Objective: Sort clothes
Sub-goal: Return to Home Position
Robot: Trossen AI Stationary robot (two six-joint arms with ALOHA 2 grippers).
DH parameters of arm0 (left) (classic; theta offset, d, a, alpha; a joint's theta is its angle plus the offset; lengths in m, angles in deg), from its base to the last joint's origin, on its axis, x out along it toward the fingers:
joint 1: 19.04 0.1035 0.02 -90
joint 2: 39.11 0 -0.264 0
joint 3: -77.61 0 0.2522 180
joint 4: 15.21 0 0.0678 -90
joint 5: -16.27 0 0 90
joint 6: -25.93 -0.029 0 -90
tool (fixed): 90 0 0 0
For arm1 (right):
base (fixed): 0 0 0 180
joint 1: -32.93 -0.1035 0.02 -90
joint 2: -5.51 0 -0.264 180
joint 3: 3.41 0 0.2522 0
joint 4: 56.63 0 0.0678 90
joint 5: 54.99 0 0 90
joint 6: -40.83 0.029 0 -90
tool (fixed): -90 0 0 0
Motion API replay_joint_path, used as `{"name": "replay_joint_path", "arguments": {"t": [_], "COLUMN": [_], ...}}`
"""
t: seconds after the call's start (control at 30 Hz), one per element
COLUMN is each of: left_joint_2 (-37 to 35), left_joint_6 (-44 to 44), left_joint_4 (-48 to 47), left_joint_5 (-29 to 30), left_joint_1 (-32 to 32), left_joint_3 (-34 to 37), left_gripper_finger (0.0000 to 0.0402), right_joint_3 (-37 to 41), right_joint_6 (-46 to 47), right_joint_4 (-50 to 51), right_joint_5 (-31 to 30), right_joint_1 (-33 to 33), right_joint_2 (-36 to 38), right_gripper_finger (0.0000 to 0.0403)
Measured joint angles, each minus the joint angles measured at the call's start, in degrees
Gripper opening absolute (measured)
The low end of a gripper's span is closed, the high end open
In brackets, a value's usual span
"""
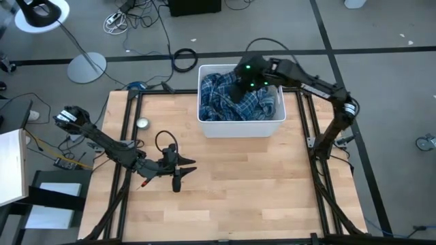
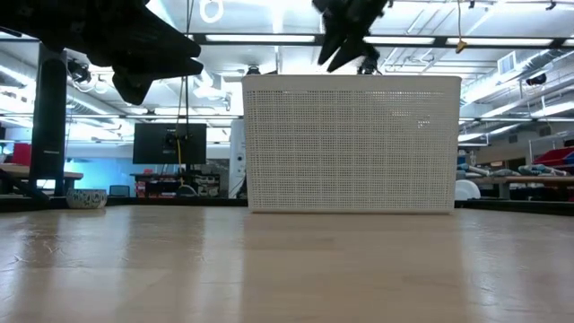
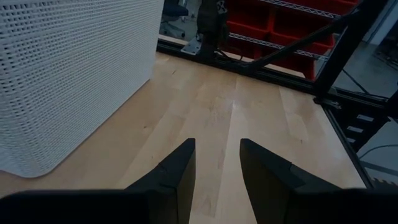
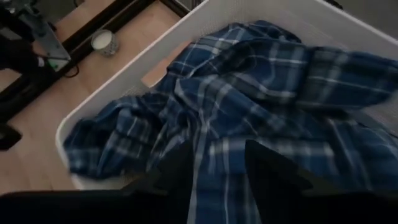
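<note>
Plaid shirts (image 4: 261,99) lie heaped in the white bin (image 1: 240,127) at the tabletop's (image 1: 266,187) far edge. The right gripper (image 4: 219,146) hangs above them, fingers narrowly apart, holding nothing. The left gripper (image 3: 216,142) hovers over the tabletop's left half, narrowly parted and empty.

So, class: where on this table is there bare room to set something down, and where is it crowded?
Free: the wooden table in front of the white bin, and right of the left gripper. Crowded: the bin, filled with plaid shirts under the right gripper.
</note>
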Motion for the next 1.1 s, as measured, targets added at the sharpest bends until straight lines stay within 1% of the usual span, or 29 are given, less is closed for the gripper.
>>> {"name": "replay_joint_path", "arguments": {"t": [0.13,0.33,0.4,0.5,0.53,0.67,0.77,0.9,1.0,1.1], "left_joint_2": [0.0,0.0,0.0,0.0,-0.02,0.0,-0.02,-0.02,-0.02,-0.88], "left_joint_6": [-0.25,-0.48,-0.66,-0.16,-0.09,-0.78,-3.79,-7.76,-10.93,-13.78], "left_joint_4": [0.0,-0.44,-0.38,-0.69,-0.97,-2.83,-3.69,-4.72,-1.01,6.19], "left_joint_5": [0.0,0.01,0.0,-0.2,-1.28,-10.23,-17.1,-24.07,-26.77,-27.69], "left_joint_1": [0.0,0.04,0.64,3.16,4.43,10.48,15.41,21.14,24.42,26.96], "left_joint_3": [0.0,0.04,0.04,0.04,0.04,0.07,0.07,0.48,2.63,6.53], "left_gripper_finger": [0.0131,0.0131,0.0131,0.0131,0.0131,0.0131,0.0131,0.0131,0.0131,0.0131], "right_joint_3": [0.0,-0.02,-0.02,-0.02,-0.02,0.01,2.96,9.59,16.9,25.99], "right_joint_6": [-0.84,-0.48,-0.48,1.18,2.07,5.06,6.3,5.34,8.4,12.14], "right_joint_4": [3.73,11.6,14.79,21.92,24.4,34.42,32.62,27.77,22.47,16.67], "right_joint_5": [-0.32,-0.31,-0.25,-0.13,-0.13,-0.15,-1.03,-2.41,-6.48,-9.89], "right_joint_1": [-1.31,-5.68,-7.19,-9.67,-10.53,-14.53,-19.13,-25.96,-31.25,-36.19], "right_joint_2": [3.84,9.25,10.94,13.21,13.88,16.61,20.22,26.33,31.93,38.03], "right_gripper_finger": [0.0147,0.0147,0.0147,0.0145,0.0144,0.0145,0.0146,0.0146,0.0146,0.0146]}}
